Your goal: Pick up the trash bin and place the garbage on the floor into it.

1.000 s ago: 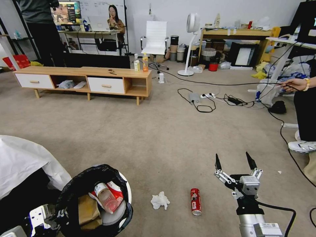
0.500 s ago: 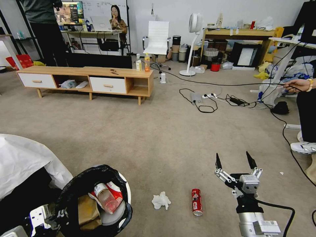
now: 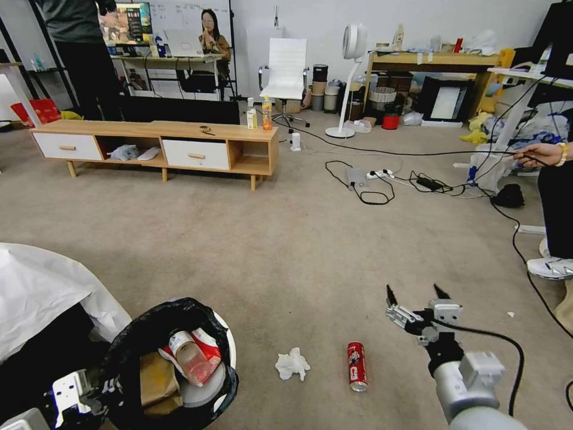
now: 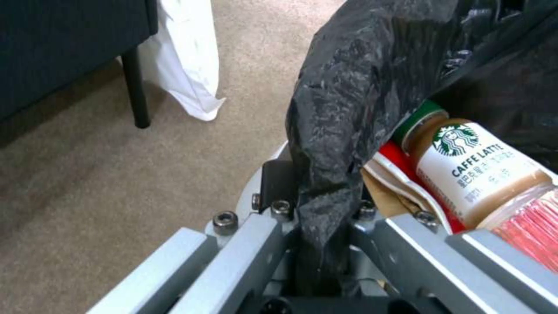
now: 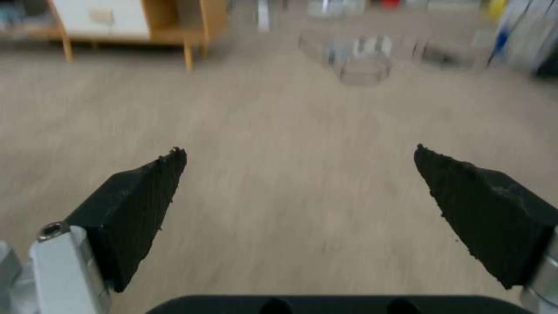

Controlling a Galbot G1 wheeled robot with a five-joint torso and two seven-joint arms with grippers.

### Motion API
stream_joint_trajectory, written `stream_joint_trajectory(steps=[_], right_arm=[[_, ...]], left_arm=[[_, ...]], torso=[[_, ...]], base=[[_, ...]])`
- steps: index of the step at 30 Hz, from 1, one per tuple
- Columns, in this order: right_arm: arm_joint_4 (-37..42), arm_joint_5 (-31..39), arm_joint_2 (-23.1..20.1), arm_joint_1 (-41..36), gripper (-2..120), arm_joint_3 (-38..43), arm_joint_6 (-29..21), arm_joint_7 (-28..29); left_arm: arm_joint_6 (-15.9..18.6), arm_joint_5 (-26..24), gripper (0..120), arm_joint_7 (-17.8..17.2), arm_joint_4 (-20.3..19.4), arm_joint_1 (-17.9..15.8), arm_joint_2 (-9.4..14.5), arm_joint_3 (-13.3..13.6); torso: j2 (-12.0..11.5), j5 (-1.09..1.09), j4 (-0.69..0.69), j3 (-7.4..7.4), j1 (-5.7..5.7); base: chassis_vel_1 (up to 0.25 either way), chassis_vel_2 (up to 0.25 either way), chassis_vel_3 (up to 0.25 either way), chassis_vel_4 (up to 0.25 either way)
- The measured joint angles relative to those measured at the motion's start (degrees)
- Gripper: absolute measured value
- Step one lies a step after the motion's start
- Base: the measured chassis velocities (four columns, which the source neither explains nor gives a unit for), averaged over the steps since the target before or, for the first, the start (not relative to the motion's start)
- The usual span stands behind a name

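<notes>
My left gripper (image 4: 314,226) is clamped on the rim of the small round white trash bin (image 3: 173,364) with its crinkled black plastic liner, the bag pinched between my fingers (image 4: 233,261), and I carry it low at my near left. So picking up the bin looks done, and part of the litter is in: a coffee-drink bottle with a green cap and white label (image 3: 186,357), a red-and-white snack wrapper (image 3: 210,346) and a brown paper piece (image 3: 156,383) lie heaped inside, the bottle leaning on the wrapper.

Two pieces are left on the beige-grey short-pile carpet floor (image 3: 286,251): a crumpled white tissue (image 3: 291,364) just right of the bin, and a red soda can (image 3: 357,366) lying on its side a little further right, end toward me. The two are near each other but apart.

My right gripper (image 3: 418,294) hangs above the carpet, right of and slightly beyond the can, its black fingertips (image 5: 139,209) spread wide with nothing between them.

I judge the task past halfway, with the can and the tissue to collect.

The can looks undented; the tissue is a loose soft wad.
</notes>
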Motion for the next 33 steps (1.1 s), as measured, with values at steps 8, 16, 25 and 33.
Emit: stream_joint_trajectory(steps=[8, 16, 25, 33], right_arm=[[-1.5, 28.8, -2.3, 9.8, 100, -5.6, -12.0, 15.2], [-8.2, 40.0, -2.5, 16.0, 100, -11.5, -14.3, 21.8], [-18.9, 36.7, -1.1, 18.1, 100, -14.3, -13.5, 20.6], [-26.9, 34.7, -0.5, 20.5, 100, -14.2, -13.0, 16.9]], left_arm=[[0.0, 0.1, 2, 0.0, -0.1, 0.2, -0.4, -0.2], [-0.1, 0.2, 2, 0.0, 0.5, -0.2, -0.6, -0.8], [-0.4, 0.6, 2, 0.2, 1.6, -0.7, -0.7, -0.7], [-0.8, 0.6, 2, 0.4, 3.0, -1.3, -0.7, -0.7]], torso=[[0.0, 0.0, 0.0, 0.0, 0.0], [0.0, 0.0, -0.01, 0.0, 0.0], [0.0, 0.0, 0.0, 0.0, 0.0], [0.0, 0.0, 0.0, 0.0, 0.0]], base=[[0.0, 0.0, 0.0, 0.0], [0.0, 0.0, 0.0, 0.0], [0.0, 0.0, 0.0, 0.0], [0.0, 0.0, 0.0, 0.0]])
